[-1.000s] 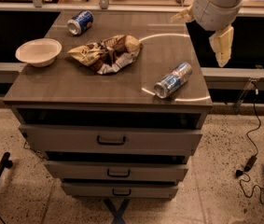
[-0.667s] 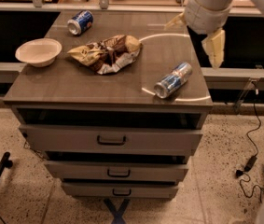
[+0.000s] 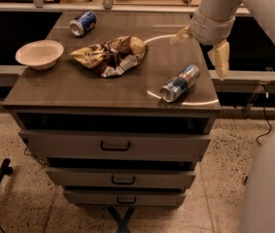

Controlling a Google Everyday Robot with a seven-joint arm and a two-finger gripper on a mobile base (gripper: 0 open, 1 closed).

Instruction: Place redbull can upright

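Observation:
The redbull can, slim with silver and blue panels, lies on its side near the front right corner of the cabinet top, its silver top pointing to the front left. My gripper hangs above the right edge of the top, just behind and to the right of the can and clear of it. Its two pale fingers are spread apart and hold nothing.
A crumpled chip bag lies mid-top. A white bowl sits at the left edge. A shorter dark-blue can lies on its side at the back left. Drawers are below, and a counter runs behind.
My arm has moved down over the cabinet's right edge, closer to the redbull can. The can and other objects have not moved.

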